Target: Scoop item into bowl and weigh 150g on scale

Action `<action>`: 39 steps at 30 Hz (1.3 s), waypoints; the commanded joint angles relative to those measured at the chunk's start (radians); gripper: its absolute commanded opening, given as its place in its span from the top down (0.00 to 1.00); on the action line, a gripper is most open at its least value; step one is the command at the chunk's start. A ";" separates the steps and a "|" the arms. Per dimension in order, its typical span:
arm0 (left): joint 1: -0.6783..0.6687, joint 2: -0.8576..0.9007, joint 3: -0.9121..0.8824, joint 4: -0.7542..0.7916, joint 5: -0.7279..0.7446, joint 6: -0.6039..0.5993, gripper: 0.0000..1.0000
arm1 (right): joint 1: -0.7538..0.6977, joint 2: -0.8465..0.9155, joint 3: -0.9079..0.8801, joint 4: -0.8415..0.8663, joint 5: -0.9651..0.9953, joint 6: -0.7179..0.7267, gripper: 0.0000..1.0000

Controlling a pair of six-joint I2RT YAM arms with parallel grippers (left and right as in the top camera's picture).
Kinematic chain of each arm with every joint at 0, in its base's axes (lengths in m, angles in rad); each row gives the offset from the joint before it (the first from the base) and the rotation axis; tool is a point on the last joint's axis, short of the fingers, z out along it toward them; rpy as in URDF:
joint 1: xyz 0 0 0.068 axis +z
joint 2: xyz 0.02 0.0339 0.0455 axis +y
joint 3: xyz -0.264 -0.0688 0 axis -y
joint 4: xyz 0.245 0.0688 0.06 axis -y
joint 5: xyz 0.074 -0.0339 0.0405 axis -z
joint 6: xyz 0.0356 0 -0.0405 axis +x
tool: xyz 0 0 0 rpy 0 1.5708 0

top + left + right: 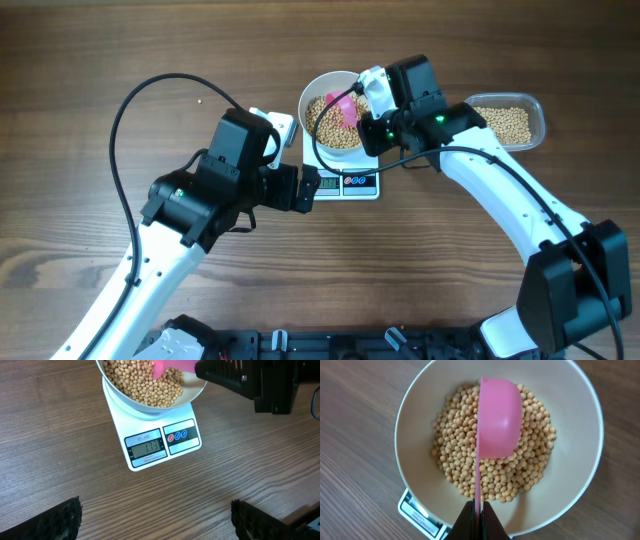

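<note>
left gripper (308, 188), centre-left of overhead view: jaws wide, empty, just beside scale (161, 442). bowl (580, 485) on scale, upper centre, beans (465, 460) heaped inside. pink scoop (500, 420) tipped over them, handle pinched in closed right gripper (479, 516). tub (541, 118), far right. risks: scoop pressing on beans would falsify the reading; a full extra pour may overshoot.

On the front strip of the scale (161, 440), a small blue label (143, 438) was printed above the LCD display (146, 448) and appeared to read "SF-400". Three digits were shown on the display, seemingly "173". The marks on the three round buttons (177, 436) could not be read.
</note>
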 commanded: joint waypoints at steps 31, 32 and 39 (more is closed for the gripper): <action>-0.005 0.002 0.005 0.002 0.009 -0.002 0.00 | -0.243 0.000 0.002 0.106 -0.533 0.620 0.96; -0.005 0.002 0.005 0.002 0.009 -0.002 0.00 | -0.251 -0.006 0.002 0.108 -0.546 0.620 0.96; -0.005 0.002 0.005 0.002 0.009 -0.002 0.00 | -0.332 -0.053 0.002 0.106 -0.663 0.626 0.96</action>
